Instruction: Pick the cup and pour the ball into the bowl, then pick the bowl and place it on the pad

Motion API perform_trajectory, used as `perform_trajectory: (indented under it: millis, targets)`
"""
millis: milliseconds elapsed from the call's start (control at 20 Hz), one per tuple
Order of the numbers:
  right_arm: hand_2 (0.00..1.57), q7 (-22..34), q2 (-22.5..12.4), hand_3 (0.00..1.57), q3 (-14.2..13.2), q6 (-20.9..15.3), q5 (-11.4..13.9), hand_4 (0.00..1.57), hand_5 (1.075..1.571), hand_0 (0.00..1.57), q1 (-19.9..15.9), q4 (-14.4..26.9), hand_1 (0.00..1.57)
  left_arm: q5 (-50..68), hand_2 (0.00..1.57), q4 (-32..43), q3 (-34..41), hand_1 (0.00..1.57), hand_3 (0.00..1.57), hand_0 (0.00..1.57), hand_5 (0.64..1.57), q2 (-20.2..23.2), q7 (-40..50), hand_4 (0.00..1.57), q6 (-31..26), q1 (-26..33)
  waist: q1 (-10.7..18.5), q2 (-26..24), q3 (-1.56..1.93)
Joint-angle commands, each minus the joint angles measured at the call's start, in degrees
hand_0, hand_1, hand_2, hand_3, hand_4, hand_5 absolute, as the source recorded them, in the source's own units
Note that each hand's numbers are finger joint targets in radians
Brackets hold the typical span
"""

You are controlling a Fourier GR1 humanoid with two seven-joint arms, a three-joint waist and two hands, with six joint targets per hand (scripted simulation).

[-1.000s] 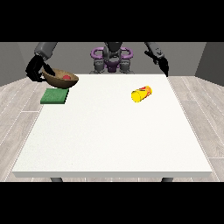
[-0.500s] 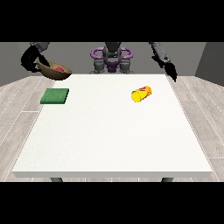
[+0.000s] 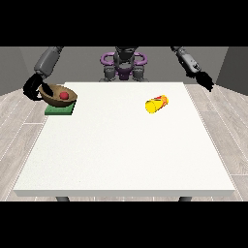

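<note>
You are on the last step. The hand at the view's left (image 3: 35,90) has its fingers curled round the near rim of the bowl (image 3: 58,94), which sits tilted just beside it with the red ball (image 3: 63,96) inside, right over the green pad (image 3: 60,110). Whether the bowl touches the pad cannot be told. Your next move, I judge, is to level it, lower it and let go. The yellow cup (image 3: 156,103) lies on its side on the table (image 3: 126,155), well apart. The hand at the view's right (image 3: 205,80) hangs beyond the table edge; its fingers cannot be made out.
</note>
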Motion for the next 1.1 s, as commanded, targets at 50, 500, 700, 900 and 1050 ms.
perform_trajectory:
  millis: [50, 500, 700, 900, 1050]
  targets:
    - [1.57, -7.1, 1.2, 1.57, -6.2, -2.4, -3.5, 1.32, 1.554, 1.57, -1.7, 8.1, 1.57, 3.4, 0.0, -4.2, 2.3, 0.0, 0.0, 0.0, 1.183, 2.5, -0.3, 0.89, -2.8, 0.5, 0.9, 5.6, 0.18]
    - [1.26, -2.8, 1.0, 0.91, -18.4, 6.6, -17.0, 0.2, 1.389, 1.26, -7.4, 13.9, 1.26, 6.2, 0.0, -6.0, 4.9, 0.0, 0.0, 0.0, 1.179, 4.4, 0.6, 0.86, -3.9, 2.9, -1.7, 7.0, 0.21]
    - [0.64, -1.0, -2.7, 0.18, -19.8, 6.7, -17.2, 0.0, 1.238, 0.0, -8.6, 15.9, 0.0, 6.7, 0.0, -9.7, 4.3, 0.0, 0.0, 0.0, 1.176, 2.4, 2.2, 0.85, -3.1, 6.3, -0.8, 4.0, 0.14]
    - [0.5, -3.3, -3.7, 0.0, -21.7, 8.4, -18.6, 0.0, 1.283, 0.0, -7.9, 17.7, 0.0, 9.2, 0.0, -12.6, 5.8, 0.0, 0.0, 0.0, 1.193, 4.5, 3.3, 0.88, -6.3, 8.7, -0.7, 4.2, 0.14]
    - [0.44, 0.6, -5.2, 0.0, -21.4, 11.7, -19.1, 0.0, 1.295, 0.0, -10.1, 16.4, 0.0, 8.3, 0.0, -9.9, 4.9, 0.0, 0.0, 0.0, 1.213, 4.3, 3.6, 0.88, -5.9, 7.1, -1.3, 2.4, 0.06]
